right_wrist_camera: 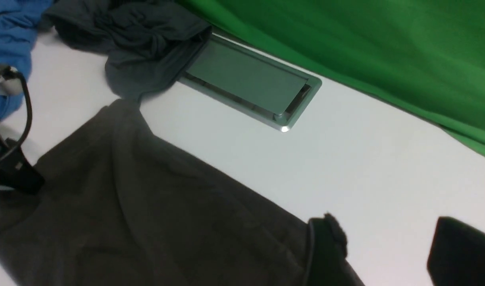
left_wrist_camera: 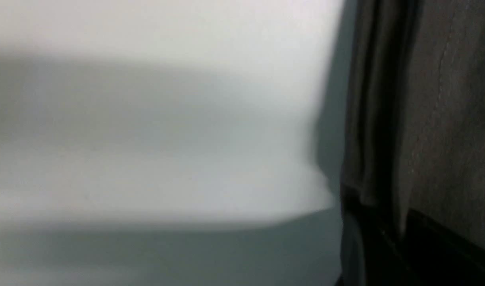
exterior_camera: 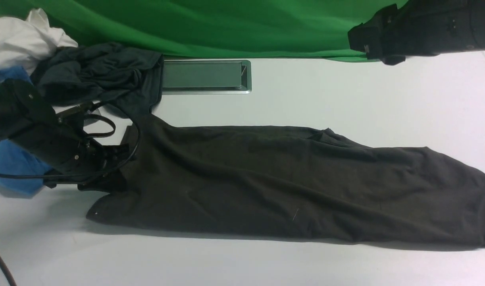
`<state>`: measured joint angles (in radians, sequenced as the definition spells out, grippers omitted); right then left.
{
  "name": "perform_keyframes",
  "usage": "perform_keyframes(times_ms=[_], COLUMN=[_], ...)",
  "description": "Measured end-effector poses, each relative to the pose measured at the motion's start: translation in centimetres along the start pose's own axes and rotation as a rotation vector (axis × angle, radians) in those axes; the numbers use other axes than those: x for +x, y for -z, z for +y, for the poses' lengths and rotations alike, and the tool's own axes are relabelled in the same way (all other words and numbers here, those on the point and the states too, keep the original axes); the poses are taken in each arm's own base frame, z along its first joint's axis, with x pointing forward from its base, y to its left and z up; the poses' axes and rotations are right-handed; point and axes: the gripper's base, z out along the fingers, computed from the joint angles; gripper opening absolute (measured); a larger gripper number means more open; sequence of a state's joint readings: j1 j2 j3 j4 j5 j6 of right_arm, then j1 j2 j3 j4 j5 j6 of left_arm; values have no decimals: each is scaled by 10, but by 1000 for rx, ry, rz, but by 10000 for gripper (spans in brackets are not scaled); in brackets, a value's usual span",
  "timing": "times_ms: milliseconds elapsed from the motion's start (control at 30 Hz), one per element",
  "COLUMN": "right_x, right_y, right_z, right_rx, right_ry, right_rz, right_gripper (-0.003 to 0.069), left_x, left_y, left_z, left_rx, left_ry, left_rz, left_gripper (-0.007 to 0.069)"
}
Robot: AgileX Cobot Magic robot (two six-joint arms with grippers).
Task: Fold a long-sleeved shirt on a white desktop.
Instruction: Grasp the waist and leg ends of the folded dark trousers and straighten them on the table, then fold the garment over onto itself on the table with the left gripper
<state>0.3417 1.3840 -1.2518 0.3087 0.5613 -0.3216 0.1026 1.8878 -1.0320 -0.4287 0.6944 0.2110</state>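
One left gripper, closure unclear, is contacting the charcoal-brown cotton long-sleeved shirt at nine o'clock; the right gripper is hovering, jaws spread.

Shirt lies stretched left to right across the worktop. Behind it, toward the left, the hatch is set in the worktop, with the backdrop behind that. A clothes heap at back left overlaps the hatch's left end. Left claw is at the shirt's left end, right claw at back right.
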Motion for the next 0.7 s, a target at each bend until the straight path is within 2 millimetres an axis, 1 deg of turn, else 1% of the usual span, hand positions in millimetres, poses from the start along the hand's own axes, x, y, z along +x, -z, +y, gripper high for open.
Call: perform_keyframes(times_ms=[100,200,300,367,400,467,500,533,567,633,667,700], right_x=[-1,-2,-4,-8,-9,-13,-14,-15,-16,-16,-16,-16], right_y=[0,1,4,8,9,13,14,15,16,17,17,17], right_z=[0,0,0,-1,-1,-1,-1,-1,-1,-1,-1,-1], right_rx=[5,6,12,22,23,34,36,40,42,42,42,41], right_ry=[0,0,2,3,3,5,5,6,6,6,6,6], right_rz=[-15,-20,-45,-85,-89,-131,-137,-151,-158,-161,-160,-159], right_gripper=[383,383,383,383,383,383,383,379,358,275,223,126], left_x=[0,1,4,12,12,12,12,12,12,13,12,12], left_y=[1,7,21,35,37,64,69,78,91,104,108,113], left_z=[0,1,8,23,24,41,44,51,58,67,68,69], left_rx=[0,1,4,-3,-5,-9,-8,-6,4,33,61,111], left_ry=[4,7,37,70,73,123,130,153,172,182,174,170], left_rz=[-3,-21,-49,-41,-46,-136,-155,-191,-246,-302,-325,-348], left_gripper=[51,50,50,48,48,48,48,48,48,48,48,48])
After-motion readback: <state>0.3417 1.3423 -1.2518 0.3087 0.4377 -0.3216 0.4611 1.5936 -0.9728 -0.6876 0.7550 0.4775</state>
